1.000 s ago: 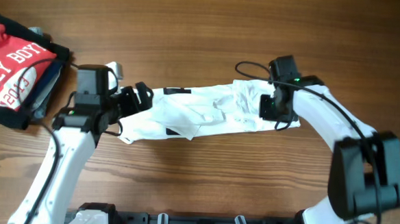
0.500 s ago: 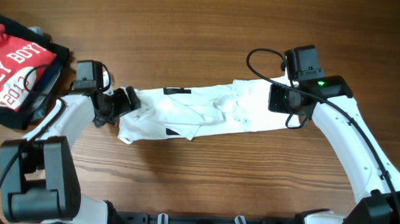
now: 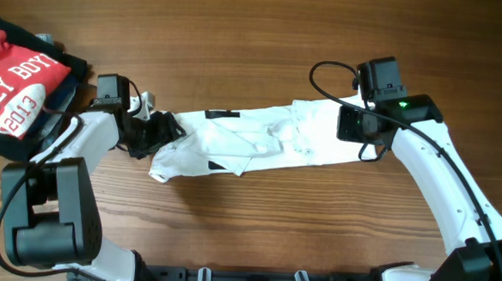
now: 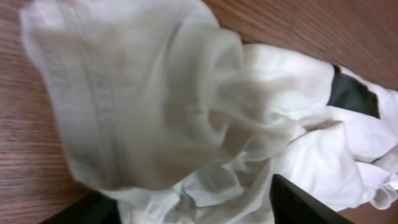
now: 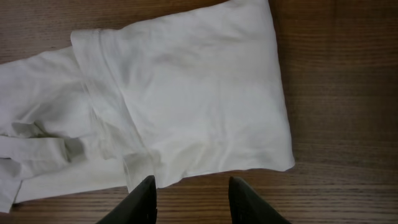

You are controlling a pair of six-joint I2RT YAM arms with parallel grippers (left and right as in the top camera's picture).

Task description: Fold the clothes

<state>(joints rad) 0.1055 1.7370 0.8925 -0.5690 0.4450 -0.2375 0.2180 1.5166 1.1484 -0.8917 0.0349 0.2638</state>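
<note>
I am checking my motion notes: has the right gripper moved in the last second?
Yes. The right gripper has risen higher above the table, near the white T-shirt's right end.

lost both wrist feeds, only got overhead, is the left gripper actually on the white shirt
Observer: Yes. In the left wrist view the shirt is bunched up between the left gripper fingers, which stand wide apart around it.
Operator: ok and the right gripper, got anything in it
Observer: No. The right wrist view shows the right gripper open, with only bare table between its fingers. The shirt's edge lies just ahead of the tips.
</note>
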